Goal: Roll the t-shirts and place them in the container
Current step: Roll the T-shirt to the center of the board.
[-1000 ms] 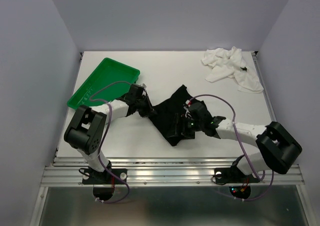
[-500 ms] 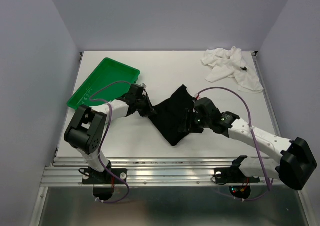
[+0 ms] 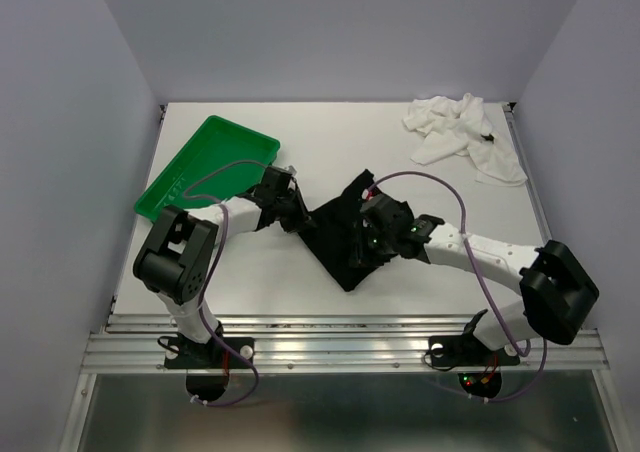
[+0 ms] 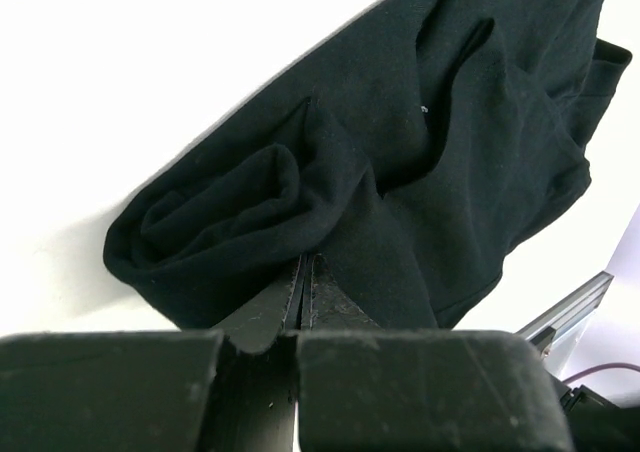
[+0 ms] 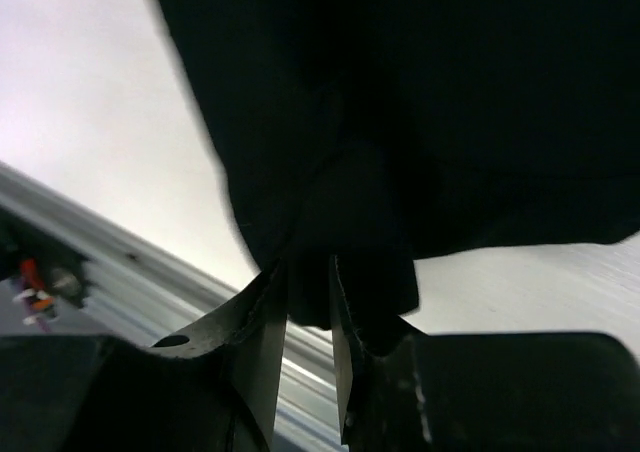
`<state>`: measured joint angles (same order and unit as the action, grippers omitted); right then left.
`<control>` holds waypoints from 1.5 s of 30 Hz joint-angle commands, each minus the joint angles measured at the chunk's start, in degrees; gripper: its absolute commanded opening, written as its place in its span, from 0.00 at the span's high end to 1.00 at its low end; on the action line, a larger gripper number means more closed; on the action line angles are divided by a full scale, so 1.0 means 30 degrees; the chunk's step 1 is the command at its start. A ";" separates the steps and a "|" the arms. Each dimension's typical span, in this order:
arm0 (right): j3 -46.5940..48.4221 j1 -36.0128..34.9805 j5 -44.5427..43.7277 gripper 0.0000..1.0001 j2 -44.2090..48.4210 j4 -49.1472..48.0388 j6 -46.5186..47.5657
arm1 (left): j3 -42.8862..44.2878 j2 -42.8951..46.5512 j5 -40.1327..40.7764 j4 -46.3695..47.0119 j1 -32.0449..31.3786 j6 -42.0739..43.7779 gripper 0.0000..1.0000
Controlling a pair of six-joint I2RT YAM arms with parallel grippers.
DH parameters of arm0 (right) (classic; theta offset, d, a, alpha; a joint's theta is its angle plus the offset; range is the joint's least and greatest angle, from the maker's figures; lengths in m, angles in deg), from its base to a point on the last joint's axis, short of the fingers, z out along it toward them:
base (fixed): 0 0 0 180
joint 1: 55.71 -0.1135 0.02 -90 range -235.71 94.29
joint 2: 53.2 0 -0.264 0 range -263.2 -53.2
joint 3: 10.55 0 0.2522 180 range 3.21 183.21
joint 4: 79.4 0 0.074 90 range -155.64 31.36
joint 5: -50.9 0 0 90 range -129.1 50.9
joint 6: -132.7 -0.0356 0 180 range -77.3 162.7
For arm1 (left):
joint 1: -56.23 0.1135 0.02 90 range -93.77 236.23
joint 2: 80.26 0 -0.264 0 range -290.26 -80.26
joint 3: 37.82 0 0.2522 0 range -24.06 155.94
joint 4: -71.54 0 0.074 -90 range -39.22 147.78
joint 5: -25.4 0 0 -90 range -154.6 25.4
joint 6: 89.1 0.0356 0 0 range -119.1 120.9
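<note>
Right tool (image 5: 308, 277) was closing above the black t-shirt (image 3: 335, 237) at its near edge. Left tool (image 4: 303, 272), pressed together, gripped its bunched left corner. Shirt lay crumpled mid-frame on the surface (image 3: 250, 282). Step, I judged: spreading it flat. Next: draw the corners apart evenly. White t-shirt (image 3: 462, 132) lay heaped upper right.

White table (image 3: 260, 282), pale lilac walls (image 3: 340, 32), prob. aluminium rail (image 3: 340, 350) near edge.
</note>
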<state>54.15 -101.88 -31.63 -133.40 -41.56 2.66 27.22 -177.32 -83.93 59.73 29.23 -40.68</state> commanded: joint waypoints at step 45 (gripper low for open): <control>0.3179 -0.1924 -0.5919 0.71 -0.1275 0.1466 0.0922 | 0.1066 0.1971 0.1900 -0.2349 -0.0872 0.1262 1.00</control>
<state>64.20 -107.43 -47.74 -142.41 -39.46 4.06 26.74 -174.57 -81.48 56.37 27.02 -39.28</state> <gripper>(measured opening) 0.286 0.072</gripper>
